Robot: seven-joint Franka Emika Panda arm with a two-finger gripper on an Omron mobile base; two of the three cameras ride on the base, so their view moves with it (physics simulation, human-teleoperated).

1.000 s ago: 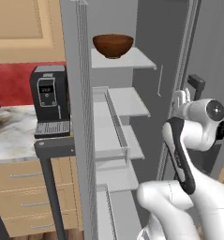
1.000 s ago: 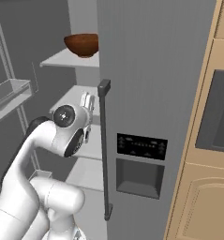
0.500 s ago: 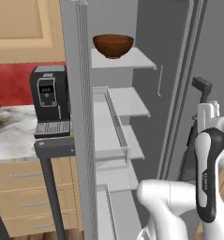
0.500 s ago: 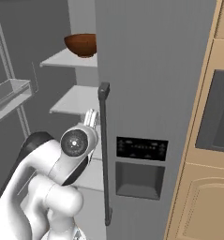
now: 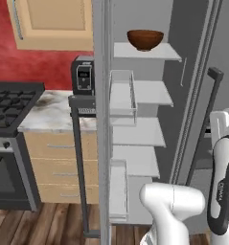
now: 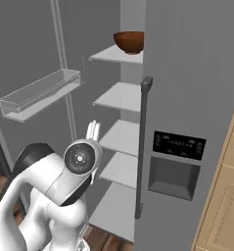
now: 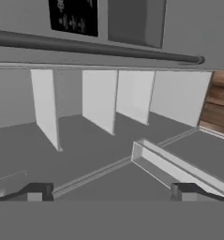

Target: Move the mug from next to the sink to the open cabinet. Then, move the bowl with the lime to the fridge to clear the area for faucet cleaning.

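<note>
The dark reddish-brown wooden bowl (image 5: 145, 39) (image 6: 128, 42) stands upright on the top shelf inside the open grey fridge (image 5: 192, 57) (image 6: 197, 73). The lime is hidden below the bowl's rim. My gripper (image 6: 92, 129) (image 7: 112, 192) is open and holds nothing. It hangs outside the fridge, well below the bowl and about level with the middle shelves. In the hand view its two dark fingertips (image 7: 36, 192) stand wide apart, facing the fridge shelves turned on their side. The mug, sink, faucet and open cabinet are out of view.
The fridge's left door stands wide open, with clear shelves (image 5: 120, 91) (image 6: 40, 93). The right door is shut, with its long handle (image 6: 143, 147) (image 7: 94, 49). A black coffee machine (image 5: 83, 75) sits on the marble counter (image 5: 49, 115) beside a stove (image 5: 10, 98). A tan wall cabinet (image 5: 53, 21) hangs above.
Both base views have shifted: the fridge looks farther off and the stove has come into view. My arm has dropped from shelf height and drawn back from the fridge. The bowl stayed on its shelf.
</note>
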